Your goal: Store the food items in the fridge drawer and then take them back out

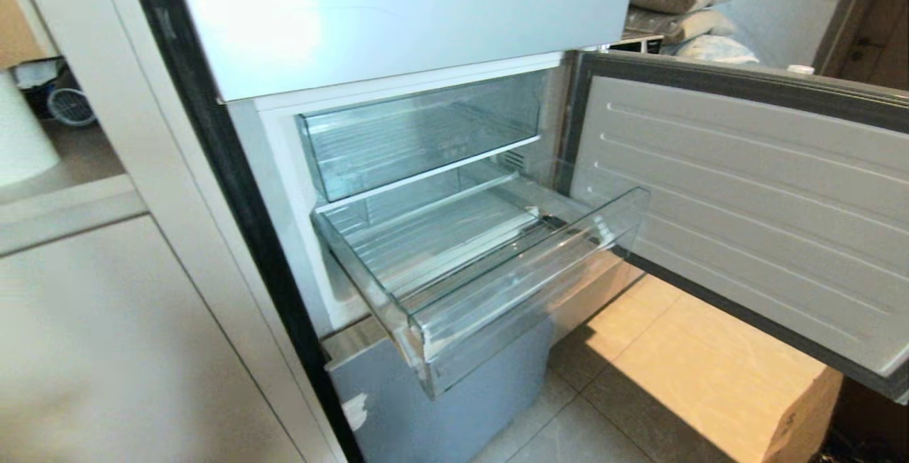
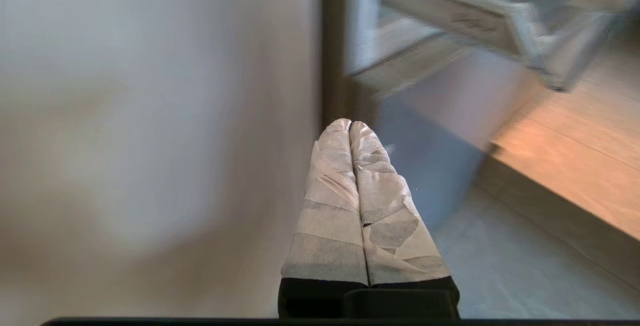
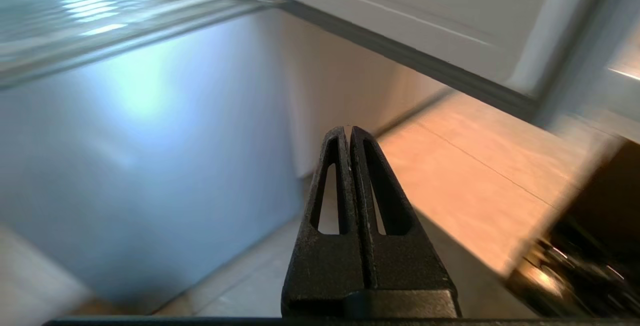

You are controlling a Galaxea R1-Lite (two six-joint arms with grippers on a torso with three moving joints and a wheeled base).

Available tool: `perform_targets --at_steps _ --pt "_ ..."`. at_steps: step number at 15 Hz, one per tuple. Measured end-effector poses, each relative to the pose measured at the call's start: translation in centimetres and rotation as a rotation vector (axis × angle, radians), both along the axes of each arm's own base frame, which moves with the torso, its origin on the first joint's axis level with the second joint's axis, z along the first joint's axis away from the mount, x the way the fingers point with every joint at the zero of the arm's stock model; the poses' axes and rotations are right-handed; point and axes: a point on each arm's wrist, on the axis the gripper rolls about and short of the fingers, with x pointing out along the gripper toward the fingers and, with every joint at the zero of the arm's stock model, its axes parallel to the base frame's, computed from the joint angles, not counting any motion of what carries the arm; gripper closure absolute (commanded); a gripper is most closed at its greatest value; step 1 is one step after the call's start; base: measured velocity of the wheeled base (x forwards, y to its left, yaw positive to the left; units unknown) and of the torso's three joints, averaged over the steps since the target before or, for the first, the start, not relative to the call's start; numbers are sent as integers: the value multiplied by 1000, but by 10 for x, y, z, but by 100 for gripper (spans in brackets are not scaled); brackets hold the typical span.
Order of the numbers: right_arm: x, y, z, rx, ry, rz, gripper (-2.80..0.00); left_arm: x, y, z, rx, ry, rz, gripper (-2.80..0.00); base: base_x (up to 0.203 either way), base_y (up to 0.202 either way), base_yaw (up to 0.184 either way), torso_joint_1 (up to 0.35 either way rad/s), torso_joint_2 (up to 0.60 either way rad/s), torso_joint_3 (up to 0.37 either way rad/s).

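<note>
We see the wide, shallow, clear plastic fridge drawer [image 1: 461, 264] pulled out of the open fridge, its ribbed floor bare; no red food items show in any view, so we cannot say where they are. Above it sits a second clear drawer [image 1: 419, 133], pushed in. The grey fridge door [image 1: 746, 214] stands swung wide.

Our left gripper [image 2: 350, 125] has its tape-wrapped fingers [image 2: 332, 191] pressed together, holding nothing; the pulled-out drawer lies ahead of and above their tips. Our right gripper [image 3: 347, 128] has its black slotted fingers [image 3: 380, 201] pressed together too, empty, with the tiled floor [image 3: 475, 181] just beyond them and the drawer's underside up and off to one side.

We judge the step in hand to be fetching an item. To do it well, we should spread the fingers before reaching, and keep clear of the drawer's thick front lip and the door edge.
</note>
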Motion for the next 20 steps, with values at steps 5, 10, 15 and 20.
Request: perform_targets --at_steps 5,10,15,20 --pt "0 0 0 -13 2 2 0 0 0 0 0 -1 0 0 1 -5 109 2 1 2" --pt "14 0 16 -82 47 23 0 0 0 0 0 0 0 0 0 0 0 0 0 0" --pt "70 5 68 -37 206 162 0 0 0 0 0 0 0 0 0 0 0 0 0 0" --pt "166 21 83 73 471 326 0 0 0 0 0 0 0 0 0 0 0 0 0 0"
